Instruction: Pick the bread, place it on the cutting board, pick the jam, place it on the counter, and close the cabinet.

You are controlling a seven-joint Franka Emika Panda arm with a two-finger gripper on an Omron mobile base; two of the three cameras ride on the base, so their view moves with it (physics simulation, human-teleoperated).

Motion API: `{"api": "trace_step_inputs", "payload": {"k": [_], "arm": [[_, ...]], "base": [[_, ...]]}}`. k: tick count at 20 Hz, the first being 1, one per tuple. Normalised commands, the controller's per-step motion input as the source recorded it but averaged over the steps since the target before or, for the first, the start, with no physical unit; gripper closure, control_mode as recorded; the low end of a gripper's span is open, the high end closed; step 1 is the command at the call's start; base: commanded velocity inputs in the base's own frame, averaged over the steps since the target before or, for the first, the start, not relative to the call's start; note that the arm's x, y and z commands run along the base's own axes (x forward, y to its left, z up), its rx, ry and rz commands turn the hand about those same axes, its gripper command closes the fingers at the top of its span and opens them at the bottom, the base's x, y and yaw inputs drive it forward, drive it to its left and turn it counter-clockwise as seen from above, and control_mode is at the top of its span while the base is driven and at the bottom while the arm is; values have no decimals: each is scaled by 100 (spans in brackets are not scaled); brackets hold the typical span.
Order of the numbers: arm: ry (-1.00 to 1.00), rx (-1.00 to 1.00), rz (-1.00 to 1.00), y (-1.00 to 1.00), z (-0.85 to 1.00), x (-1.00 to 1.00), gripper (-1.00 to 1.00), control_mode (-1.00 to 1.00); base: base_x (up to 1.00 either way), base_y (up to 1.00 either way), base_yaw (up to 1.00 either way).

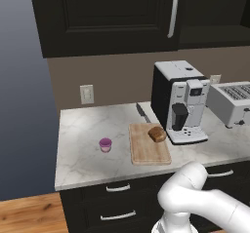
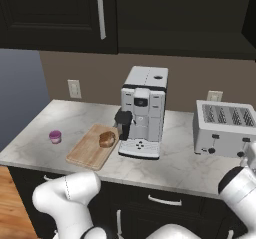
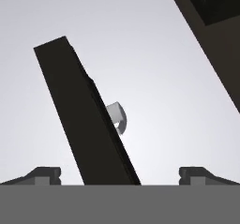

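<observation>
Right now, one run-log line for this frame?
small brown bread loaf: on tan wooden cutting board | purple jam jar: on marble counter | hand: open, facing open black cabinet door

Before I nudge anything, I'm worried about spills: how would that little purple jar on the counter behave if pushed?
The jar looks squat and wide for its height, so it would probably slide rather than tip. It is tiny, so likely light. The marble counter looks smooth, so even a gentle push might send it skidding; it stands well apart from the cutting board.
</observation>
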Motion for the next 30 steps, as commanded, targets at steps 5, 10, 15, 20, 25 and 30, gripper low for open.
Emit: {"api": "trace_step_inputs", "payload": {"k": [5, 10, 15, 20, 25, 30], "arm": [[0, 0, 0, 9, 23, 0, -100, -100], [0, 0, 0, 11, 19, 0, -100, -100], [0, 0, 0, 22, 9, 0, -100, -100], [-5, -8, 0, 50, 0, -11, -100, -100], [-9, -12, 0, 53, 0, -8, -100, -100], [-8, -13, 0, 50, 0, 0, -100, -100]], "base": [[0, 0, 0], [0, 0, 0], [0, 0, 0], [0, 0, 0], [0, 0, 0], [0, 0, 0]]}}
